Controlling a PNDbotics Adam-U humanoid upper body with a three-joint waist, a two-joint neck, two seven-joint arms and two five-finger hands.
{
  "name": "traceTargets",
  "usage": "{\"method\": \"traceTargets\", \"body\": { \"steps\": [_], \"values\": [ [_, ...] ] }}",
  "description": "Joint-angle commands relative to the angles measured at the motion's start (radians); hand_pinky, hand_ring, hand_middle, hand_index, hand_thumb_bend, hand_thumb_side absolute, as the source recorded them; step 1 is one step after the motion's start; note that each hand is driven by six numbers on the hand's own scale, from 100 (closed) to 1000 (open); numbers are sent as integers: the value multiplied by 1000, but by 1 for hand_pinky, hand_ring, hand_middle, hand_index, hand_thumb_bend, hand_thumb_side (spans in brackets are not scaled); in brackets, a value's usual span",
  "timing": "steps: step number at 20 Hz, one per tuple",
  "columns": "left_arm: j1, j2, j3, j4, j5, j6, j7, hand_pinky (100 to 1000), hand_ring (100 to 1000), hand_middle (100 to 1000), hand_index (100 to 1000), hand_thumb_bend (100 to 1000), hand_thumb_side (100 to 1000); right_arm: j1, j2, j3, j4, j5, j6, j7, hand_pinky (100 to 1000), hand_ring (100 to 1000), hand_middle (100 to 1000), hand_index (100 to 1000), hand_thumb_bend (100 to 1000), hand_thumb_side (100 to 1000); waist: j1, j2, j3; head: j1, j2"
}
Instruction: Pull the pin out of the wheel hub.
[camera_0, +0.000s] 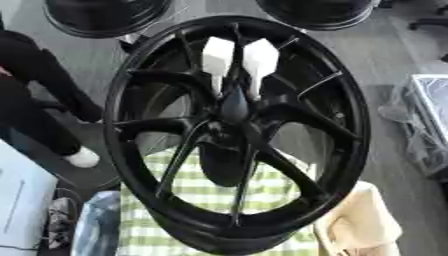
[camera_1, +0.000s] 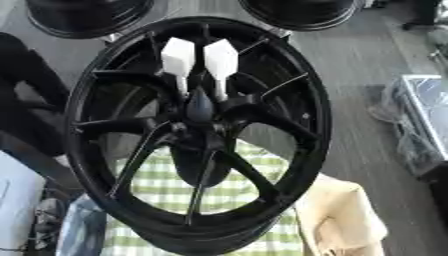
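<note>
Left eye view: black wheel hub (camera_0: 236, 130) fills the frame above a green-checked cloth (camera_0: 206, 192) and grey floor (camera_0: 394, 55). Two white pins (camera_0: 238, 60) stand in its centre. Right eye view adds nothing. No hand visible.

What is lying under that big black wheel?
Through the spokes of the wheel shows a green-and-white checked cloth, with a cream cloth beside it.

Green checked cloth (camera_0: 210, 192), cream fabric (camera_0: 367, 220), two black rims (camera_0: 105, 15) behind.
</note>
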Motion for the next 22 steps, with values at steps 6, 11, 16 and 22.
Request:
{"method": "traceTargets", "body": {
  "steps": [6, 11, 16, 22],
  "values": [
    [9, 53, -1, -3, -2, 1, -5, 724, 658, 602, 710, 168, 805, -211, -67, 152, -22, 47, 40, 210, 874, 769, 712, 838, 100, 396, -11, -34, 3, -1, 17],
    [22, 79, 2, 3, -1, 2, -5, 724, 658, 602, 709, 174, 793, -342, -55, 256, -22, 130, 65, 338, 870, 779, 726, 839, 100, 326, -20, -42, 2, -6, 23],
    [34, 98, 16, 7, 6, 0, 8, 725, 658, 602, 709, 172, 791, -430, -25, 368, -22, 218, 152, 447, 877, 790, 736, 844, 100, 376, -19, -44, -3, 0, 23],
    [40, 106, 20, 10, 9, 0, 12, 725, 658, 602, 709, 172, 791, -467, 22, 428, -22, 328, 199, 552, 880, 800, 745, 853, 100, 302, -14, -40, -3, 6, 23]
  ]
}}
